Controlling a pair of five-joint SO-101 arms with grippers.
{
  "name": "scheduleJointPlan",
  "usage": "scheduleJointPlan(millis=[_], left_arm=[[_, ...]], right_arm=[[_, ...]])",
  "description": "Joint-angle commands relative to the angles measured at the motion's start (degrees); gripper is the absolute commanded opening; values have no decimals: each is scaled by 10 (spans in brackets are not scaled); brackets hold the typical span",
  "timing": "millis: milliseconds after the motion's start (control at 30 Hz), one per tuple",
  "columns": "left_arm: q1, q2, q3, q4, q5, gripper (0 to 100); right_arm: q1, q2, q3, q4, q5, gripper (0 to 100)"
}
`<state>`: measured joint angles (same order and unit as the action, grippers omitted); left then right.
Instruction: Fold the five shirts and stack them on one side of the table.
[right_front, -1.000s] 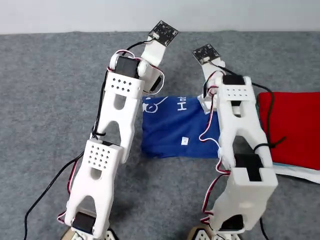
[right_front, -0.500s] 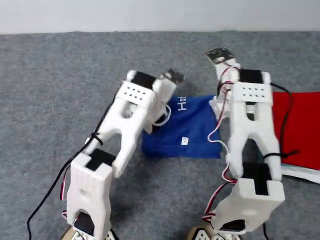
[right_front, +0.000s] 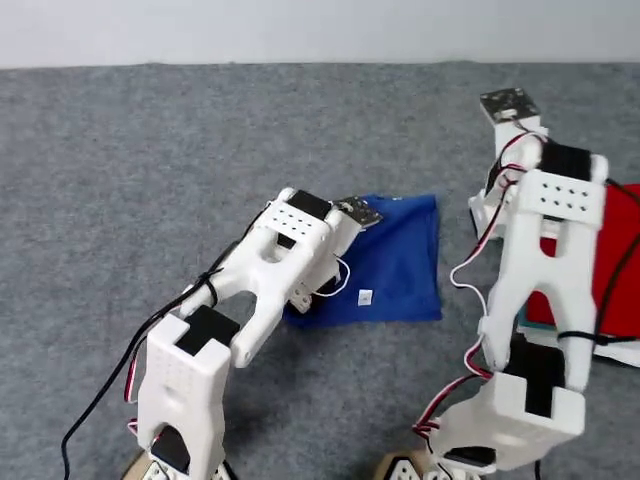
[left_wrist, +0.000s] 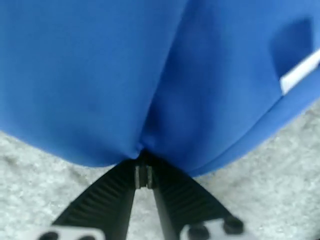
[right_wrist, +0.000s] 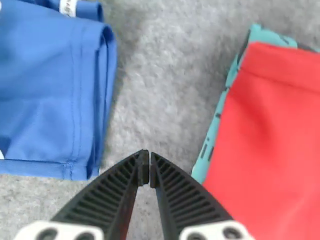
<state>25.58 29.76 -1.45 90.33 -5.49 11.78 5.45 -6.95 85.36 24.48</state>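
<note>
**Left gripper pinches blue shirt, right gripper closed on nothing**

The left gripper (left_wrist: 143, 176) has its jaws pressed together on a bunched edge of the blue shirt (left_wrist: 100, 75), with cloth puckering right at the tips. The right gripper (right_wrist: 146, 169) is closed too, with nothing between its jaws. It hangs over the bare strip of grey table (right_wrist: 165, 80) between the blue shirt (right_wrist: 45, 90) and the red shirt (right_wrist: 270, 130).

In the high view the left arm (right_front: 285, 255) leans over the near left part of the blue shirt (right_front: 405, 255), which lies folded near the table's middle with a small white tag (right_front: 365, 297) showing. The red shirt (right_front: 622, 235) lies at the right edge on top of a teal shirt (right_wrist: 219, 125).
</note>
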Motion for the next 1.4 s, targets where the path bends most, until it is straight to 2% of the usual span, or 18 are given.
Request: scheduleJointPlan(millis=[0,233,500,600,667,833,933,1133,1367], left_arm=[[-15,-43,-25,20,3,14],[-81,-96,-152,58,4,14],[-161,-127,-270,99,4,14],[-184,-128,-272,89,4,14],[-186,-115,-269,55,4,14],[-178,-58,-274,-19,4,14],[-176,-30,-278,-29,5,14],[-180,-18,-333,24,5,14],[-181,-18,-392,84,4,14]], right_arm=[[15,-33,-24,17,0,10],[-5,-34,-25,29,-2,11],[-135,-29,-25,-30,-3,11],[-178,-17,-15,-81,-2,11],[-192,3,-10,-96,-2,11],[-192,73,-8,-58,-2,9],[-176,130,-8,-28,-2,9],[-131,218,-11,-13,-1,9],[-135,161,-26,47,-2,9]])
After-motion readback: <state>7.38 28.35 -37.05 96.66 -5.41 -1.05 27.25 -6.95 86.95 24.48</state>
